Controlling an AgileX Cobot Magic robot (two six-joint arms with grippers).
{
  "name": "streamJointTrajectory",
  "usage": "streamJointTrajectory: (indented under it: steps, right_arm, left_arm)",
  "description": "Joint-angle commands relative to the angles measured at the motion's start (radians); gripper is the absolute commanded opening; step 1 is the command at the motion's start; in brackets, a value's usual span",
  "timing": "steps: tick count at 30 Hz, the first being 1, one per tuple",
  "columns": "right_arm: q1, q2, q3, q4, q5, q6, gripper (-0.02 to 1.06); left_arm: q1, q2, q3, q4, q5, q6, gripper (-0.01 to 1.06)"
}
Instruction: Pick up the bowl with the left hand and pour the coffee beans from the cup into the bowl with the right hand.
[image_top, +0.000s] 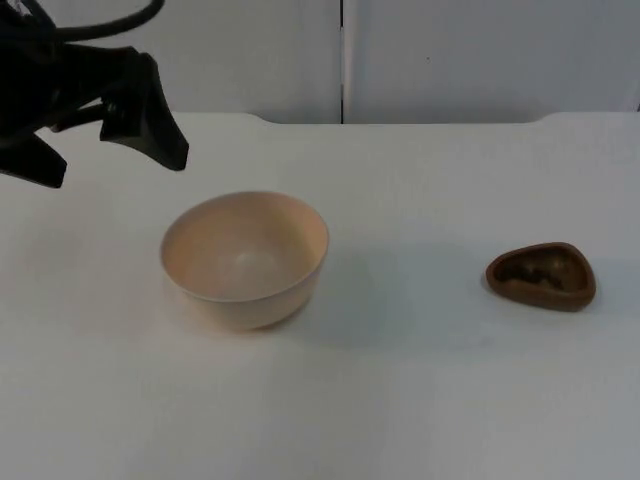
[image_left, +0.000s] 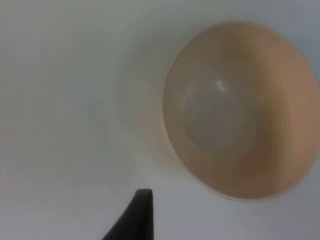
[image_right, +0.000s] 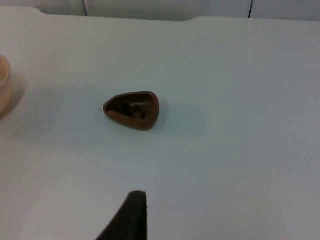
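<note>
Bowl (image_top: 245, 260) upright, left gripper (image_top: 110, 150) above-left, fingers spread; right wrist view: cup (image_right: 132, 110), beans inside

Upright empty beige bowl (image_top: 245, 258) well apart from brown cup (image_top: 541, 276).

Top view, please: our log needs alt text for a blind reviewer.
An empty beige bowl stands on a white table, a small brown cup holding dark beans apart to its right. The left gripper hovers above and to the left of the bowl.
</note>
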Motion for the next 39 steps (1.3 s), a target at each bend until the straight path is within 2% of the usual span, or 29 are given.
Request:
streamJointTrajectory:
  steps: [1,8,25,31,39]
  right_arm:
    - [-0.006,-0.004,0.0,0.002,-0.003,-0.003,1.05]
    - [-0.006,-0.004,0.0,0.002,-0.003,-0.003,1.05]
    - [-0.006,-0.004,0.0,0.002,-0.003,-0.003,1.05]
    - [-0.006,-0.004,0.0,0.002,-0.003,-0.003,1.05]
    - [-0.006,-0.004,0.0,0.002,-0.003,-0.003,1.05]
  left_arm:
    - [-0.005,0.054,-0.041,0.026,-0.009,-0.04,1.05]
    - [-0.003,0.124,-0.095,0.033,0.004,-0.058,1.05]
    - [0.009,0.382,-0.281,0.059,0.111,-0.082,1.05]
    - [0.043,0.442,-0.289,0.045,0.104,-0.082,1.03]
    - [0.043,0.481,-0.289,0.029,0.063,-0.082,1.0]
